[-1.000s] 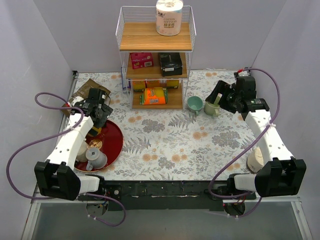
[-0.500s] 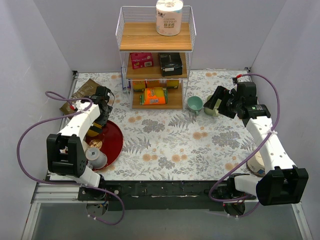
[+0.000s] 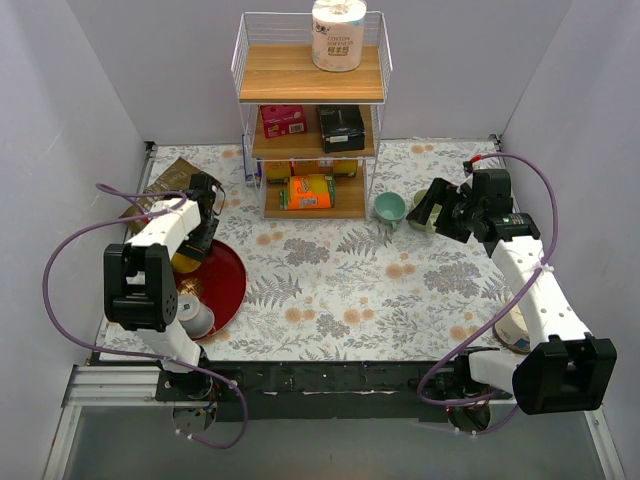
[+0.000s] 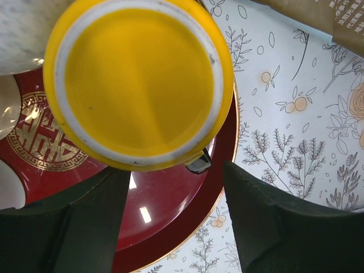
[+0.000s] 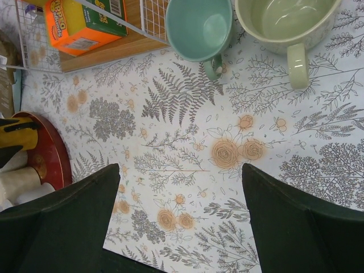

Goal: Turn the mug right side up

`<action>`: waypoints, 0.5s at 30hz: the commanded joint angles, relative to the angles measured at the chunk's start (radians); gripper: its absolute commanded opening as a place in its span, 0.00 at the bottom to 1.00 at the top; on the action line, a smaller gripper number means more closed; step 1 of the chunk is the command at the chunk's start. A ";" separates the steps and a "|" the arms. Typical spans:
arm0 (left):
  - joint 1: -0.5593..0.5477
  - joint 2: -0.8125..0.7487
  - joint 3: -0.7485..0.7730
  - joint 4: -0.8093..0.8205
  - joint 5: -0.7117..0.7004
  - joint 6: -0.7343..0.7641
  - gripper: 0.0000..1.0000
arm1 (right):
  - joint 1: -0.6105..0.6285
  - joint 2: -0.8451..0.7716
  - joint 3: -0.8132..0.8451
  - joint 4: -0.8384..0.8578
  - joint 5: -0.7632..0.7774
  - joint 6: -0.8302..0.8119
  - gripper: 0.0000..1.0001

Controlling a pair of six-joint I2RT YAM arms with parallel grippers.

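A yellow mug stands upside down on the red tray, its flat base facing the left wrist camera. In the top view the mug shows as a yellow patch just below my left gripper. My left gripper is open, right beside the mug, with one jaw on either side of its near edge and not touching it. My right gripper is open and empty above the flowered cloth, near a teal mug and a pale green mug, both upright.
A grey mug and a cream cup also stand on the tray. A wire shelf with boxes stands at the back centre. A brown packet lies at the back left. A cream bowl sits at the right edge.
My left arm has folded back and its gripper has moved in beside the yellow mug. My right gripper has shifted slightly toward the front, now covering the pale green mug in the top view.
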 commanded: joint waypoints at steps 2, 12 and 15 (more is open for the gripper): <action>0.014 0.011 0.034 0.034 -0.003 -0.422 0.61 | 0.003 -0.028 -0.003 0.012 -0.013 -0.004 0.94; 0.021 -0.047 -0.036 0.020 0.058 -0.405 0.40 | 0.002 -0.019 -0.007 0.019 -0.013 -0.006 0.94; 0.021 -0.081 -0.092 0.026 0.074 -0.408 0.40 | 0.002 -0.013 -0.008 0.025 -0.018 -0.005 0.93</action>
